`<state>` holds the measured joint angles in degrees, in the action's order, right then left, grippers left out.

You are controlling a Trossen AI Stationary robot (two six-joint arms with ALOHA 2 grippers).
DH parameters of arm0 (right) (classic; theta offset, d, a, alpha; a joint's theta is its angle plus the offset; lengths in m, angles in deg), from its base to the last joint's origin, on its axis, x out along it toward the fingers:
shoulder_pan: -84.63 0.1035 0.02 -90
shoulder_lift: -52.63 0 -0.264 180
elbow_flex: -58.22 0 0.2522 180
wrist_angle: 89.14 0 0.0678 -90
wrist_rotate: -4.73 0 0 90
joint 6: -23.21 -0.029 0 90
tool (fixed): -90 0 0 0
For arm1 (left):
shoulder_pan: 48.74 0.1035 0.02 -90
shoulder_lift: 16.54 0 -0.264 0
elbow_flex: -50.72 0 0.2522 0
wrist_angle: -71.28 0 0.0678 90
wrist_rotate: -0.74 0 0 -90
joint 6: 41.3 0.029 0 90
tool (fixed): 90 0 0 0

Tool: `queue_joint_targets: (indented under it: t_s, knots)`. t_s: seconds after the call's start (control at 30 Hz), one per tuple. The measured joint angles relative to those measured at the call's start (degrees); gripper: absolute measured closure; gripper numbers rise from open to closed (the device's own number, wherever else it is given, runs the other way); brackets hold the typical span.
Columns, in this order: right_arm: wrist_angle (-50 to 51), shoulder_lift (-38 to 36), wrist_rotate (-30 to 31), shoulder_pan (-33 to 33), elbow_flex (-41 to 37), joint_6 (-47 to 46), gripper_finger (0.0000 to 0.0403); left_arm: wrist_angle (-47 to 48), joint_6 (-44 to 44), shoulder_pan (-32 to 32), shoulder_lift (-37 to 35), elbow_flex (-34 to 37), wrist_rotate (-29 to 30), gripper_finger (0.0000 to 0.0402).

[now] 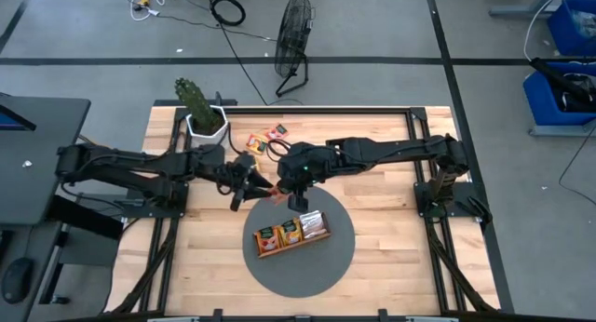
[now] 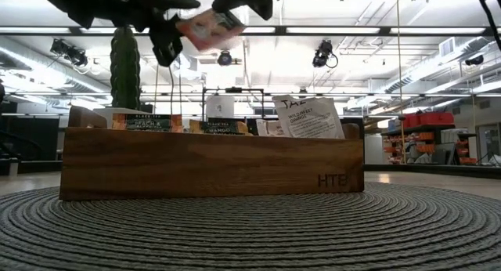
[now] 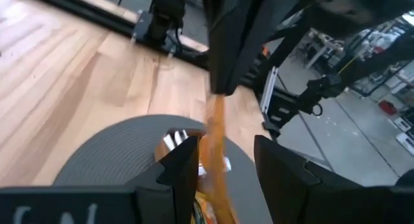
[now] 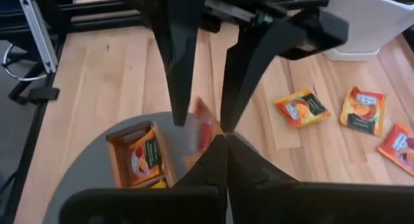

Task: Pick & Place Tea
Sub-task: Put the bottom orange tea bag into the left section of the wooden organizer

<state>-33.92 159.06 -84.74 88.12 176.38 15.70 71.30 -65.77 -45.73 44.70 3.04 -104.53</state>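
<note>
My right gripper (image 4: pixel 226 143) is shut on one orange-red tea sachet (image 1: pixel 276 191) in the air above the far left edge of the grey round mat (image 1: pixel 317 266). My left gripper (image 3: pixel 226 166) faces it from the table's left. It is open, with one finger on each side of the sachet (image 3: pixel 218 153), which shows edge-on. More tea sachets (image 1: pixel 290 231) stand in the brown wooden tray (image 2: pixel 211 165) on the mat. Three others (image 1: pixel 253 140) (image 1: pixel 277 131) lie flat on the wood at the far side. My right gripper pinches the sachet by its upper edge (image 3: pixel 216 104) between its two shut fingers. It comes slanting down from the table's right. The sachet (image 2: pixel 210 27) hangs below the fingers, clear of the mat and the tray.
A cactus in a white pot (image 1: pixel 200 117) stands at the far left, next to the loose sachets (image 4: pixel 301 107). A black frame rail (image 1: pixel 317 109) runs along the table's far edge. Bare wood lies to the left and right of the mat.
</note>
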Motion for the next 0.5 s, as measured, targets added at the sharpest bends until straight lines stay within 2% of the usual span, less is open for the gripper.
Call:
queue_joint_targets:
  t_s: [0.13,0.2,0.27,0.4,0.5]
  knots:
    - [0.0,0.0,0.0,-0.1,0.0,0.4,0.0403,-0.3,-0.9,0.0,1.7,0.0,0.0,0.0251]
    - [0.0,0.0,0.1,-0.1,0.0,0.4,0.0403,0.0,-1.8,0.1,2.1,0.0,0.0,0.0265]
    - [-0.2,0.0,0.1,-0.1,0.0,0.4,0.0403,-0.3,-1.7,0.1,2.3,0.0,0.0,0.0295]
    - [-2.5,0.0,0.1,-0.3,0.0,0.4,0.0403,-1.1,-0.9,0.2,2.3,0.0,-0.1,0.0382]
    - [-2.9,-0.1,0.4,-0.4,0.0,0.9,0.0403,-2.2,-0.8,0.8,2.2,0.1,0.0,0.039]
